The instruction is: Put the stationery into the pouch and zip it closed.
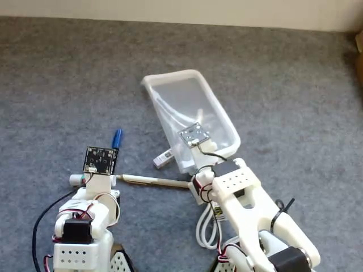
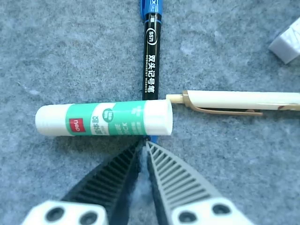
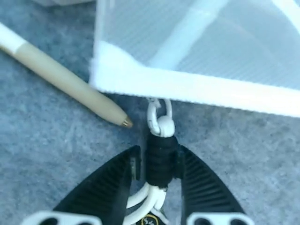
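Grey carpet (image 1: 68,85) all over; pale wall strip (image 1: 170,11) along the far edge

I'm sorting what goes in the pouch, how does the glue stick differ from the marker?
The glue stick is thick, white and green; the marker is slim, black with a blue cap. The glue stick lies crosswise over the marker. Both lie on the grey carpet.

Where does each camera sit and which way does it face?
High view: fixed above the table, looking down on the pouch, the left arm and the right arm.
Left wrist view: on the left arm, looking down past the shut left gripper at glue stick, marker and pen.
Right wrist view: on the right arm, facing the pouch's edge; right gripper closing on the zipper pull.
All three share the pen.
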{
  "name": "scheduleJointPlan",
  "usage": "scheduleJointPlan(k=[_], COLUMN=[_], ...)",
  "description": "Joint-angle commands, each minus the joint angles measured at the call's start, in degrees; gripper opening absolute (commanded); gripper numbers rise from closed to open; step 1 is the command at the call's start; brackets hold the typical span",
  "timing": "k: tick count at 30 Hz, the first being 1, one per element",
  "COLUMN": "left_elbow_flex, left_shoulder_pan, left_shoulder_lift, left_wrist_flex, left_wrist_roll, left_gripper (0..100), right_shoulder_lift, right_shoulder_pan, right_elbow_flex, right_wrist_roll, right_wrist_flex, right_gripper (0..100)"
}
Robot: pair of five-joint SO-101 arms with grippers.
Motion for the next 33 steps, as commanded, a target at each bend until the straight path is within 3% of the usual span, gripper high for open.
scheduleJointPlan(k=[1,12,17,33], left_elbow_flex=[1.1,1.1,1.1,1.1], left_shoulder_pan=[-0.5,-0.5,-0.5,-0.5], left_shoulder_lift=[-0.4,-0.4,-0.4,-0.4], left_wrist_flex=[0.3,0.3,0.3,0.3], left_wrist_roll=[-0.4,-0.4,-0.4,-0.4], left_gripper=[1,1,1,1], right_shoulder_lift=[-2.2,7.1,1.5,-19.9], right_shoulder_pan=[-0.7,-0.6,-0.5,-0.6], right_elbow_flex=[-0.2,-0.8,-0.3,3.5], right_wrist_roll=[-0.6,-0.4,-0.3,-0.5], right_wrist_flex=[-0.7,-0.5,-0.5,4.6], right_gripper=[9.5,8.9,0.3,0.5])
